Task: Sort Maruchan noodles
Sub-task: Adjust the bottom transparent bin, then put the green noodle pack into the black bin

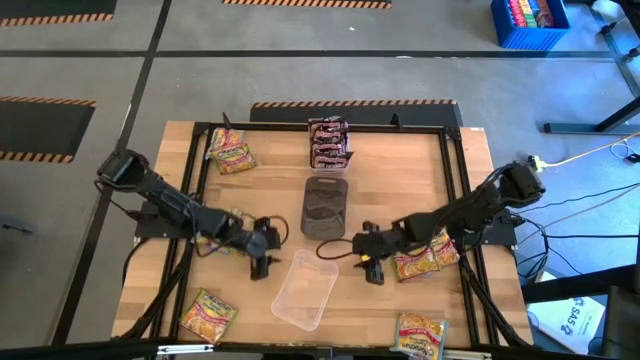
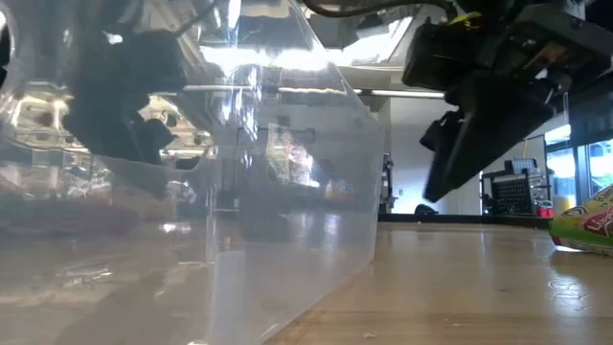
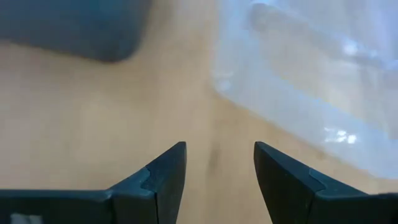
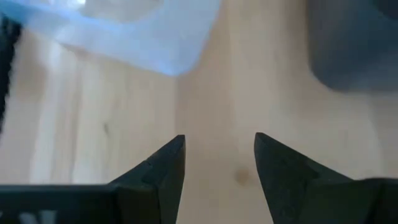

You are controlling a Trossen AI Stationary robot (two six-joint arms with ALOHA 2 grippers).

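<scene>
1. Your left pincer [image 1: 262, 268] hovers low over the bare wood at about 8 o'clock from the counter's [image 1: 440, 180] centre, its fingers [image 3: 165, 171] spread with nothing between them.
2. Your right pincer [image 1: 374, 274] sits at about 4 o'clock from centre, also spread and empty above bare wood.
3. Between the two pincers, toward 6 o'clock, lies the clear plastic tray [image 1: 305, 290], tilted on the counter and touched by neither pincer.
4. At the centre lies the dark grey bin [image 1: 325, 207], just beyond the tray toward 12 o'clock.
5. The Maruchan noodles are scattered: a stack of dark brown-red packets [image 1: 329, 142] at 12 o'clock, a yellow-pink packet [image 1: 231, 152] at 10 o'clock, another [image 1: 208, 315] at 7 o'clock, one [image 1: 420, 334] at 5 o'clock on the near edge.
6. More yellow-pink packets [image 1: 425, 258] lie at 4 o'clock, partly under your right arm, just behind the right pincer.
7. Another packet [image 1: 222, 243] peeks out under your left arm at 9 o'clock.
</scene>
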